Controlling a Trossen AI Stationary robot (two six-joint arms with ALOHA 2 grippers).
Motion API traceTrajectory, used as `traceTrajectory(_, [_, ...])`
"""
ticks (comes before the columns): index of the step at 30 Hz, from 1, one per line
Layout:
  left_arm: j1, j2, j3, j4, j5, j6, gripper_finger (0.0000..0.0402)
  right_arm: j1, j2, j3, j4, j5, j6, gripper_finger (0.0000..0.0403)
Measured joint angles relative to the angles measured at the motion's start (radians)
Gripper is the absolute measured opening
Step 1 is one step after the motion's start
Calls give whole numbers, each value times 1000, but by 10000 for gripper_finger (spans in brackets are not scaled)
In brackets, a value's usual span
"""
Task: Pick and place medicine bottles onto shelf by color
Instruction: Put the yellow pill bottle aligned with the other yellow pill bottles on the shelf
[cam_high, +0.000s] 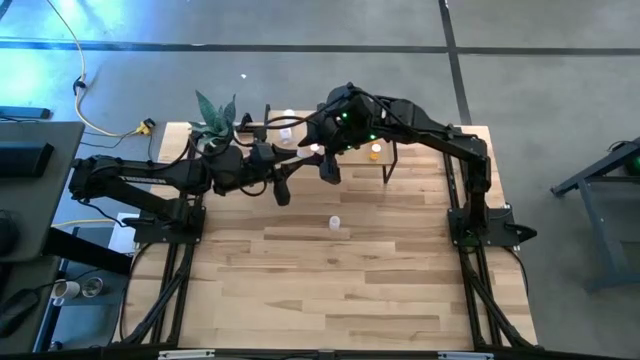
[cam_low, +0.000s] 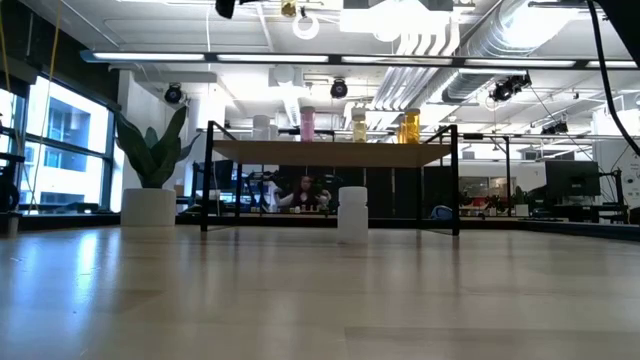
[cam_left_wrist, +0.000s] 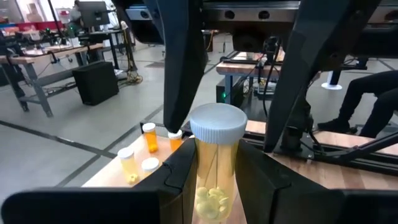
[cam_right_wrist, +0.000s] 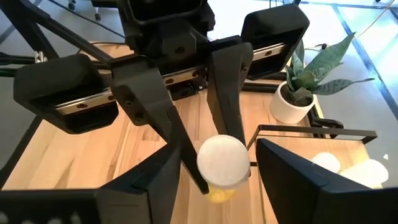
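A pale yellow medicine bottle with a white cap stands upright in the air at the shelf's left end, with my left gripper shut on it. My right gripper is open and slants down from the right. Its fingers stand on either side of the cap without touching it. The shelf carries white, pink, yellow and orange bottles standing on their bases. One white bottle stands on the tabletop in front of the shelf. My left gripper pinches the bottle's clear yellow body just below the cap, between its two fingers. The fingers come level from the table's left side. The bottle is upright and lifted clear, its cap above the fingers and pills showing at its bottom.
A potted plant stands at the far left corner beside the shelf. Orange bottles cluster at the shelf's right end. The wide wooden tabletop stretches toward the near edge. A person sits in the room beyond the table.
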Motion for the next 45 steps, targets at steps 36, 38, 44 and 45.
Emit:
traceTrajectory(36, [0, 0, 0, -39, -7, 68, 136, 0, -2, 0, -10, 19, 41, 111])
traceTrajectory(38, [0, 0, 0, -51, -7, 68, 147, 0, -2, 0, -7, 25, 42, 111])
traceTrajectory(44, [0, -2, 0, -65, -37, 69, 176, -5, -2, 0, -13, 78, 46, 111])
traceTrajectory(45, [1, -6, 0, -69, -41, 69, 180, -8, -2, 0, -13, 79, 49, 111])
